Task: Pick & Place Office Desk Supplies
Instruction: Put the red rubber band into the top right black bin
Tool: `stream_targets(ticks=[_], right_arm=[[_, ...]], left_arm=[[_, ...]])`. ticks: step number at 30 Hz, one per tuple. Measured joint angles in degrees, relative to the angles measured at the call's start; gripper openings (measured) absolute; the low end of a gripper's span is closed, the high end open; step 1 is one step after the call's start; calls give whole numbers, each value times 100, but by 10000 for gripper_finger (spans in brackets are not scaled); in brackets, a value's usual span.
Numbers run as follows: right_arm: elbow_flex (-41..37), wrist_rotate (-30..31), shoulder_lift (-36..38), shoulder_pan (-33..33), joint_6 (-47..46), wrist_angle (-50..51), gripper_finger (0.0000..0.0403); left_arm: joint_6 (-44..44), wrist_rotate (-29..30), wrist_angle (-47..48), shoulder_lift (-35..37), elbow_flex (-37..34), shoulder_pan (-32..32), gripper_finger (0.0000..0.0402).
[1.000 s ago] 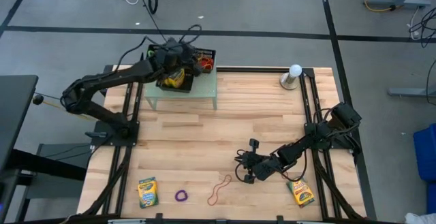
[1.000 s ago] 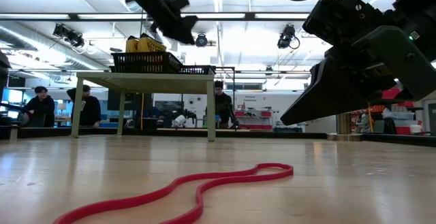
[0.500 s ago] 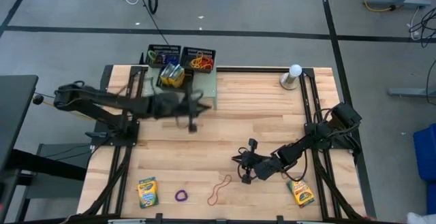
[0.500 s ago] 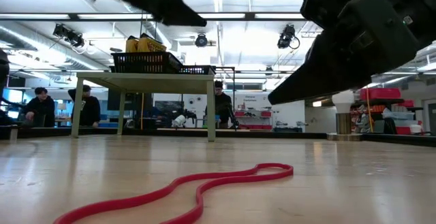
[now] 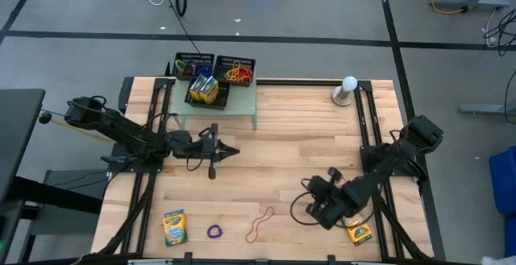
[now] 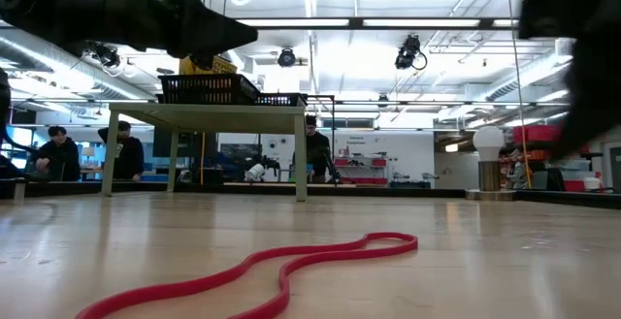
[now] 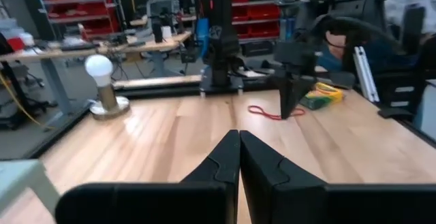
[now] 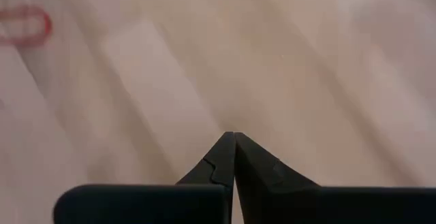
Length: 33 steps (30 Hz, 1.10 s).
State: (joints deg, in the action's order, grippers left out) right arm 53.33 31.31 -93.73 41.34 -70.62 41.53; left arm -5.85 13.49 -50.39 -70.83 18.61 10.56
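Note:
A red rubber band [image 5: 260, 224] lies flat near the table's front edge, also in the low view [image 6: 281, 266]. A purple band [image 5: 214, 232] and a crayon box [image 5: 173, 227] lie to its left. A second crayon box [image 5: 357, 229] lies at the front right, partly under my right arm. My right gripper [image 5: 313, 214] hangs shut and empty between the red band and that box, pointing steeply down at bare wood [image 8: 234, 137]. My left gripper [image 5: 234, 150] is shut and empty at the table's middle left, pointing level toward the right edge [image 7: 238, 139].
A small green table [image 5: 242, 108] at the far edge carries black mesh trays, one with crayon boxes [image 5: 203, 89] and one with rubber bands [image 5: 236, 73]. A white ball-topped stand [image 5: 347, 89] is at the far right. Bare wood lies between the two grippers.
My left gripper has left the trays at the far edge, swung down and toward the near side, and tipped up from pointing down to level, facing the right edge. My right gripper has risen, turned, and moved toward the right edge, away from the red band, which has stayed put.

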Motion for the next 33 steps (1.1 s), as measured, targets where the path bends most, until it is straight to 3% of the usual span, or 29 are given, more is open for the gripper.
stream_targets(ticks=[9, 15, 19, 25, 29, 33], right_arm=[[-33, -941, -2, 898, -2829, 1235, 69], [-485, -1193, -2, 952, -3248, 763, 124], [-863, -1185, 5, 857, -3264, 351, 138], [-1032, -1180, 28, 681, -2743, 41, 115], [-1031, -1179, 24, 596, -2150, -149, 72], [-945, -1191, 2, 583, -1798, -138, 19]], left_arm=[[549, -44, 50, 0, 2, -2, 18], [693, -46, 201, 0, 2, -2, 18], [696, -48, 282, 0, 2, -2, 18], [748, -46, 326, 0, 2, -2, 18], [766, 13, 326, -1, 2, -3, 18], [596, 438, 328, 0, 2, -31, 18]])
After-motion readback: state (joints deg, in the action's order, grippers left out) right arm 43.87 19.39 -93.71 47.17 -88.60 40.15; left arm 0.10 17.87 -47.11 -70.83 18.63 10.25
